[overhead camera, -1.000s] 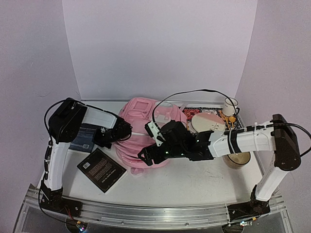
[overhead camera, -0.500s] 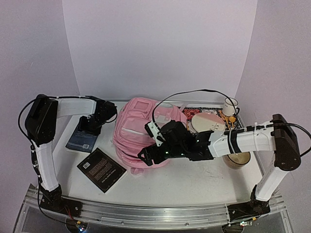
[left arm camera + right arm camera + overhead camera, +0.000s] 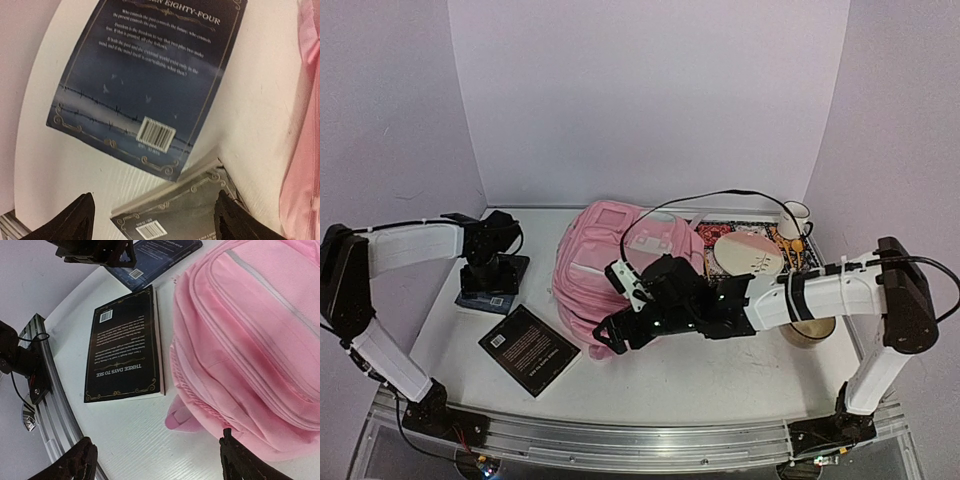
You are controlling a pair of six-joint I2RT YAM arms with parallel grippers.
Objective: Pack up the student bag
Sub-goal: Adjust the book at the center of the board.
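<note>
The student bag (image 3: 615,262), a soft pink backpack, lies flat in the middle of the table; its zipped front fills the right part of the right wrist view (image 3: 250,335). My left gripper (image 3: 488,275) hangs open over a dark blue book (image 3: 492,285), away from the bag. In the left wrist view its jaws (image 3: 157,222) stand wide above the blue book (image 3: 145,85) and a corner of a black book (image 3: 185,210). My right gripper (image 3: 610,335) is open at the bag's near-left edge, with nothing between its fingers (image 3: 156,465). The black book (image 3: 125,345) lies just left of the bag.
Behind the right arm lie a round pale plate (image 3: 748,253), a patterned mat (image 3: 765,232) and a white mug (image 3: 795,218). A tan cup (image 3: 810,328) stands near the right arm's elbow. A metal rail (image 3: 620,440) runs along the near edge.
My left gripper let go of the bag, opened and swung left over the blue book. The bag settled flatter. The right arm shifted slightly left.
</note>
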